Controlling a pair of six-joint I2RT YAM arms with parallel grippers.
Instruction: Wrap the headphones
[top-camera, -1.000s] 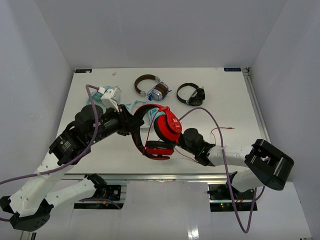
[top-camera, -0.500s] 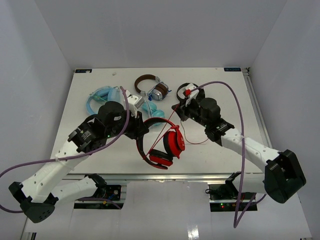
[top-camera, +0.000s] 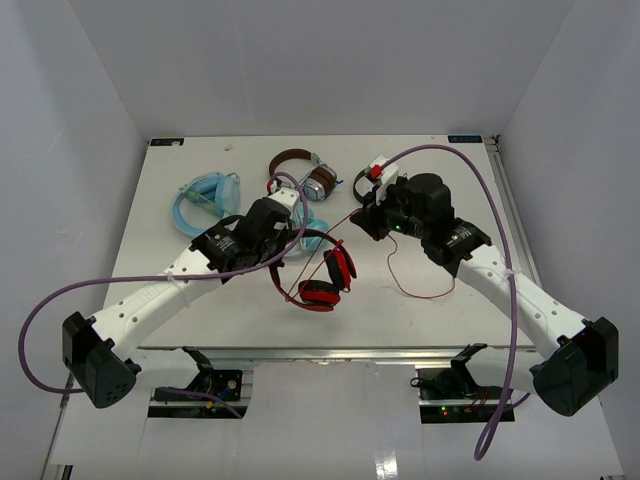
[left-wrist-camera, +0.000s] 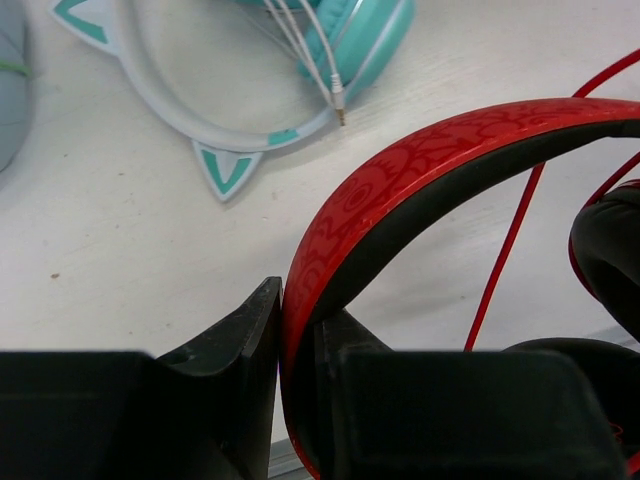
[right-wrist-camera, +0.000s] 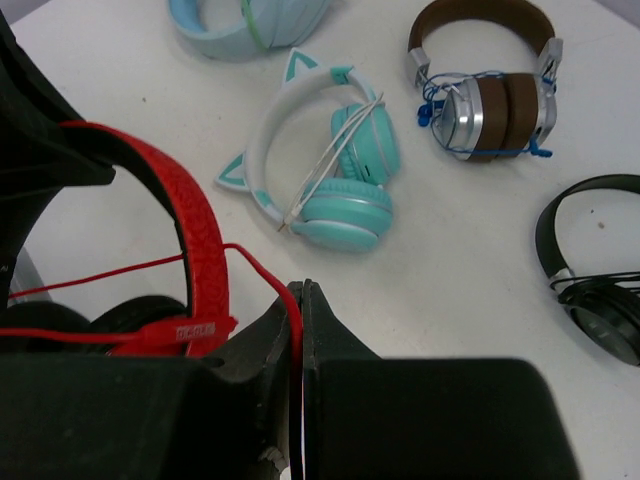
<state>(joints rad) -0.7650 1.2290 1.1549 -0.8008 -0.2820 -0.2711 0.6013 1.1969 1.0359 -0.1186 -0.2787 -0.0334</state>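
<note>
- Black plastic left gripper (left-wrist-camera: 300, 312) is pressed together on the headband of the red over-ear headphones (left-wrist-camera: 430, 150). The band stands edge-on between the two fingers with no gap showing on either side.
- The band is patterned red outside and black inside, and it arches away from the grip to the right. One black ear pad shows at the right edge of the left wrist view.
- A thin red cable (left-wrist-camera: 506, 258) passes beneath the arch of the band, over the white table (top-camera: 240, 315).
- The right gripper (right-wrist-camera: 302, 300) is nipped on this cable. A single red strand runs up between the closed black fingertips and on to the left, toward the headband.
- From above, the headphones sit at the middle of the table, between the two grippers. The ear cups point toward the near edge; whether they rest on the surface cannot be told.
- The cable is drawn in a straight line from the right gripper down to the cups. A slack loop of it lies on the table below the right arm.
- Teal-and-white cat-ear headphones (right-wrist-camera: 320, 170) lie flat just beyond the left gripper, with a white cord across them.
- Brown-banded silver headphones (right-wrist-camera: 490, 90), with blue cord wound around them, lie further back.
- Small all-black headphones (right-wrist-camera: 590, 270) lie beside those, under the right wrist.
- Pale blue headphones (right-wrist-camera: 250, 20) lie at the far left, well apart from the red pair.
</note>
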